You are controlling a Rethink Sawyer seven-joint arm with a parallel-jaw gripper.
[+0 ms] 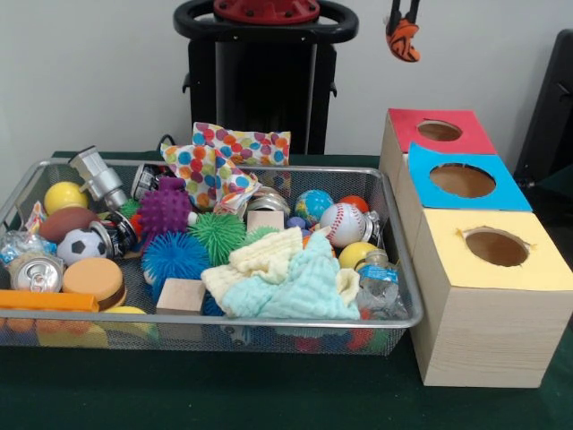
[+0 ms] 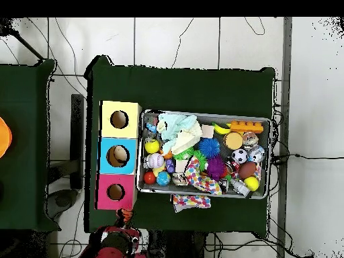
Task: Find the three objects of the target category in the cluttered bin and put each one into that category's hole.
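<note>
My gripper (image 1: 404, 25) hangs high at the top of the front view, shut on a small orange toy with black stripes (image 1: 404, 43). It is above and behind the red box (image 1: 439, 132). In the overhead view the gripper (image 2: 125, 216) sits just off the red box (image 2: 115, 192), on the robot's side. Three boxes stand in a row, each with a round hole: red, blue (image 1: 461, 179) and yellow (image 1: 495, 246). The wire bin (image 1: 269, 320) holds a baseball (image 1: 342, 223), a soccer ball (image 1: 81, 244), a globe ball (image 1: 313, 205), spiky balls, cans, cloths and blocks.
A polka-dot cloth (image 1: 237, 152) drapes over the bin's back rim. The boxes stand tight against the bin's side. Pale knitted cloths (image 1: 286, 273) cover part of the bin's contents. An orange object (image 2: 3, 138) lies on a second green table at the overhead view's left edge.
</note>
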